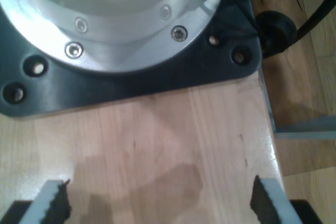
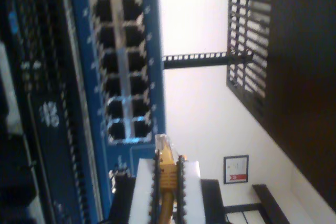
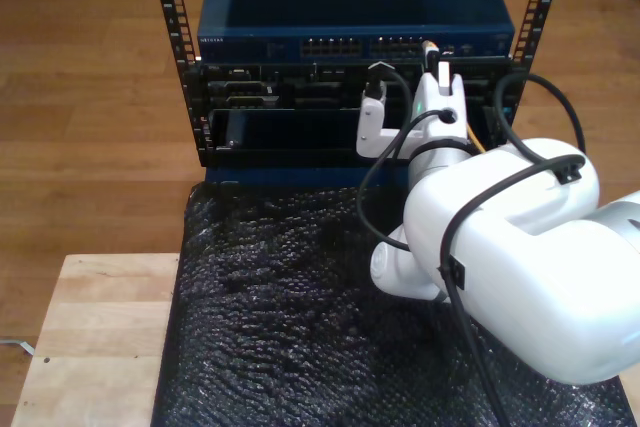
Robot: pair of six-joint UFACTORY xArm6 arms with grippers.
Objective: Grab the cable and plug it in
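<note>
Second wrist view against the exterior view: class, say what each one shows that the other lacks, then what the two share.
Second wrist view alone: a white wall with a framed picture behind the rack. Exterior view alone: the black bubble-wrap sheet, the wooden table and the white arm. Both share my second gripper, shut on the cable close to the blue switch and its ports.

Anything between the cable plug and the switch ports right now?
Nothing visible. My second tool holds the cable, with its clear plug just short of the blue switch and its open ports.
</note>
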